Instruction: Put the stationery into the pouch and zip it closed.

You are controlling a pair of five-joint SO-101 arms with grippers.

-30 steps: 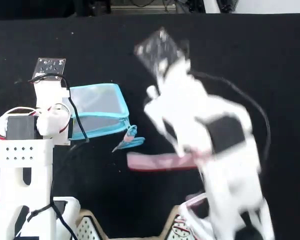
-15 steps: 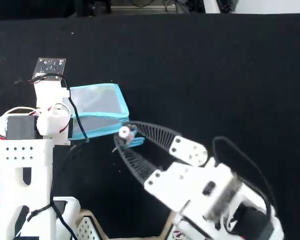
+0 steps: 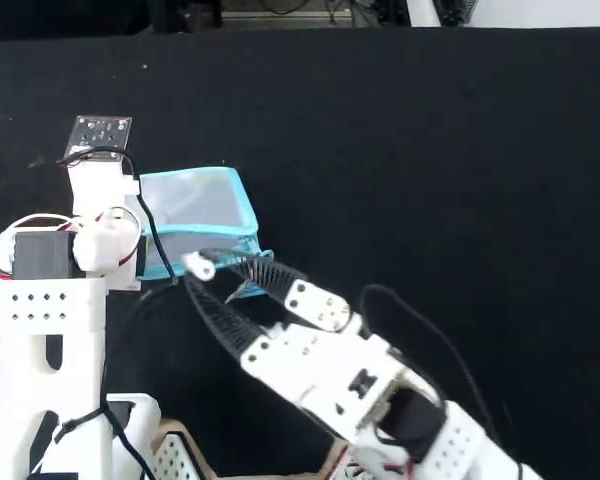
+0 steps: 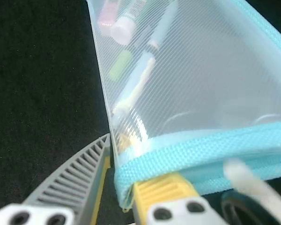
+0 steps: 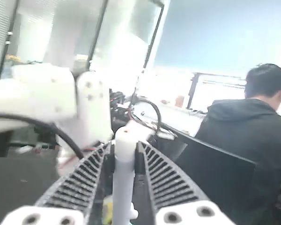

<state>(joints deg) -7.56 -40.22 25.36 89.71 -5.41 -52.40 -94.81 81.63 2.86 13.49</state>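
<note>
A translucent pouch (image 3: pixel 195 215) with a teal zipper edge lies at the left of the black table. In the left wrist view several pens and a white tube show through the pouch (image 4: pixel 192 79). My left gripper (image 4: pixel 117 164) is shut on the pouch's teal corner, its grey finger (image 4: pixel 79 183) on one side and the yellow jaw on the other. My right gripper (image 3: pixel 195 270) is shut on a white stick (image 3: pixel 198 266) at the pouch's near edge. The right wrist view has the white stick (image 5: pixel 124 178) upright in my right gripper (image 5: pixel 124 145). The stick's end (image 4: pixel 253 183) lies by the zipper edge.
The left arm's white body (image 3: pixel 50 300) stands over the pouch's left side, with a cable (image 3: pixel 150 240) across it. The right arm (image 3: pixel 360 390) slants in from the front right. Black table (image 3: pixel 430 150) stretches behind and to the right.
The right arm rose a little and moved left, carrying the white stick to the pouch's near edge. The left arm and the pouch stayed put.
</note>
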